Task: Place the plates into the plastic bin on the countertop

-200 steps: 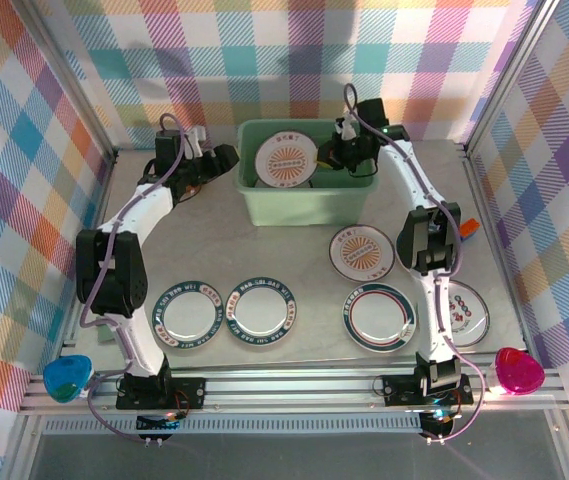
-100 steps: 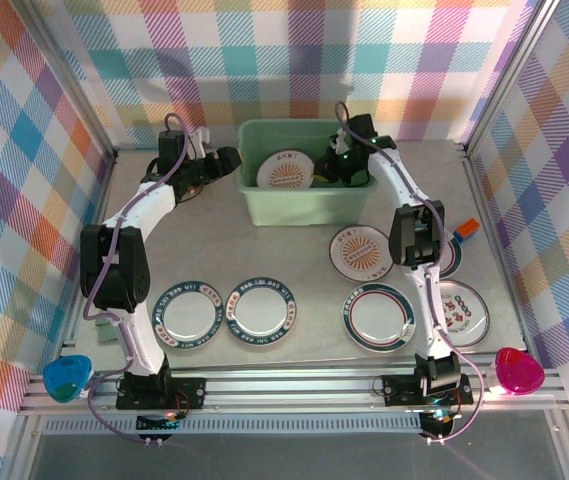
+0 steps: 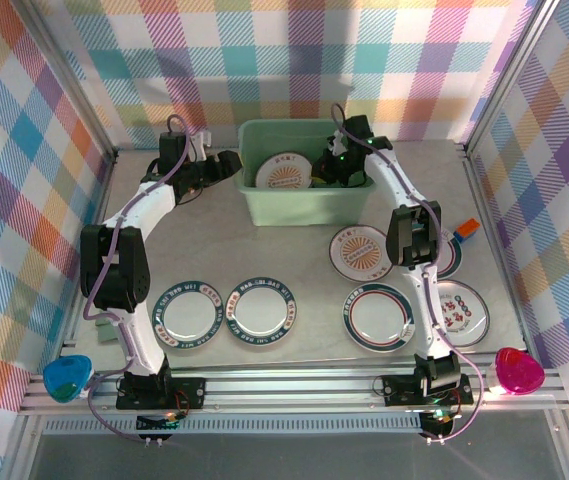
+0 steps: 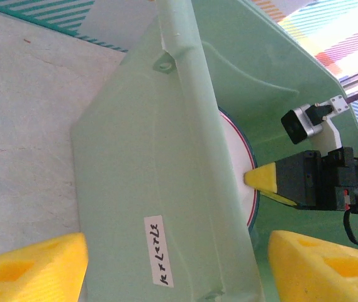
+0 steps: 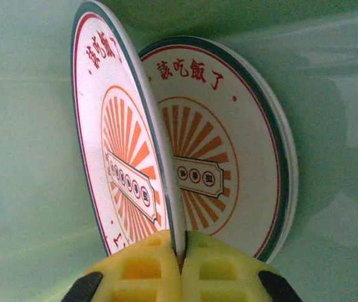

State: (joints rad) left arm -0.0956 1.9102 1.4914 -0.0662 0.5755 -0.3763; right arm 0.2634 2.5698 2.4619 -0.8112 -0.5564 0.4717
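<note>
The right end effector, clamped on the rim of a sunburst plate standing on edge inside the bin, should lean it gently onto the plate behind before letting go, while the left end effector, wide open astride the bin wall, can steady it. Since a second ago the right one went deeper in.

Your countertop, light grey, holds:
- one mint plastic bin, far side
- a dark-rimmed plate
- a second dark-rimmed plate
- a teal-banded plate
- a sunburst plate
- a red-dotted plate
</note>
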